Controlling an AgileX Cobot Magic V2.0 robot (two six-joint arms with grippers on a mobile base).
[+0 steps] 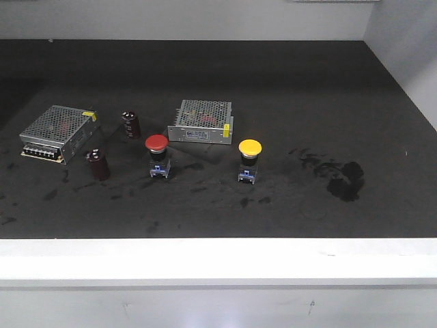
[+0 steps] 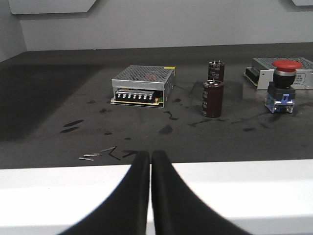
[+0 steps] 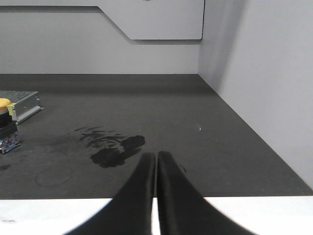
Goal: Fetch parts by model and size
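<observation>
Two push-button parts stand upright on the dark table. The red-capped one (image 1: pixel 156 156) (image 2: pixel 284 85) is left of centre, the yellow-capped one (image 1: pixel 249 159) right of it, seen cut off at the left edge of the right wrist view (image 3: pixel 7 126). Each sits on a black collar over a blue-and-clear block. My left gripper (image 2: pixel 150 155) is shut and empty, hovering over the white front ledge, well short of the red button. My right gripper (image 3: pixel 156 156) is also shut and empty, over the front edge, far right of the yellow button. Neither gripper shows in the front view.
Two silver perforated power supply boxes (image 1: pixel 58 132) (image 1: pixel 201 121) and two maroon capacitors (image 1: pixel 97 165) (image 1: pixel 131 125) stand behind and left of the buttons. A dark stain (image 1: pixel 345 180) marks the mat at right. A grey wall (image 3: pixel 264 83) bounds the right side; a white ledge (image 1: pixel 218 256) runs along the front.
</observation>
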